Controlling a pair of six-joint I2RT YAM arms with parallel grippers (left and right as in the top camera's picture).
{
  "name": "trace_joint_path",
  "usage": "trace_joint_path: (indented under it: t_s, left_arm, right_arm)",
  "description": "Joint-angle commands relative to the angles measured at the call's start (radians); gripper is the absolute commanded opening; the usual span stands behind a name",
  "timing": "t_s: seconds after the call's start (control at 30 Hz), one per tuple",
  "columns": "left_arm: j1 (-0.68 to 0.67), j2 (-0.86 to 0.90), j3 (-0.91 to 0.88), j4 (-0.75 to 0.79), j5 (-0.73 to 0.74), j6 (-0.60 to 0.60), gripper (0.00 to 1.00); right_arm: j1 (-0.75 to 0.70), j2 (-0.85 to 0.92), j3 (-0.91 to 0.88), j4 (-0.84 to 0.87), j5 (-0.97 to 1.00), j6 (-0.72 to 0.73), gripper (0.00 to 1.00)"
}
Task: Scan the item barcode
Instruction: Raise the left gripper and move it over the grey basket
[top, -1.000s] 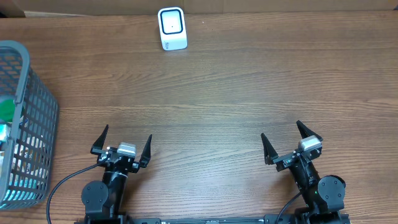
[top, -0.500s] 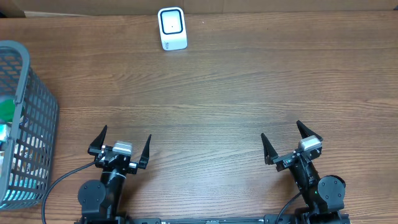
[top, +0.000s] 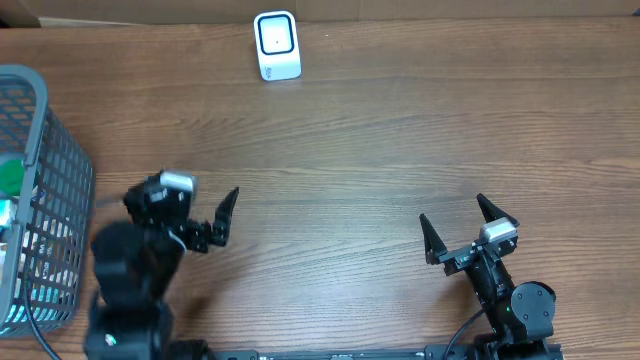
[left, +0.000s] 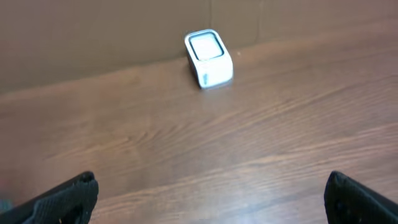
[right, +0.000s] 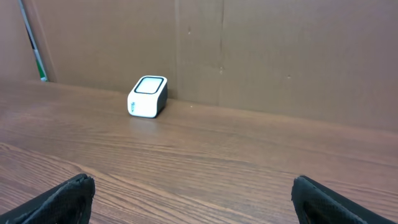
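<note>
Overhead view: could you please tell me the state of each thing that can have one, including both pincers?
Scanner: standing at the far edge of the table, nothing in front of it.
Basket: upright at the left edge, with items inside.
Left pincer: open, empty, beside the basket.
Right pincer: open, empty, near the front edge.
</note>
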Motion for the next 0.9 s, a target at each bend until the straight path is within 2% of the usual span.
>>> trace_joint_path:
  t_s: [0.0, 0.2, 0.3, 0.37, 0.73, 0.87]
  left_arm:
    - [0.003, 0.180, 0.255, -0.166, 0.037, -0.064, 1.00]
    - [0.003, 0.511, 0.732, -0.625, 0.045, -0.067, 1.00]
    - [0.003, 0.645, 0.923, -0.824, 0.074, -0.067, 0.99]
    - [0.003, 0.716, 1.002, -0.903, 0.081, -0.067, 1.00]
    - [0.003, 0.931, 1.028, -0.896, 0.129, -0.086, 1.00]
    - [0.003, 0.932, 1.072, -0.884, 0.127, -0.126, 0.95]
  right_arm:
    - [-0.002, -0.008, -0.011, 0.005, -0.005, 0.007, 1.00]
    - [-0.002, -0.008, -0.011, 0.005, -0.005, 0.007, 1.00]
    - [-0.002, -0.008, -0.011, 0.005, -0.005, 0.007, 1.00]
    - [-0.002, -0.008, -0.011, 0.005, -0.005, 0.007, 1.00]
    - [-0.002, -0.008, -0.011, 0.005, -0.005, 0.007, 1.00]
    - [-0.002, -0.008, -0.011, 0.005, -0.005, 0.007, 1.00]
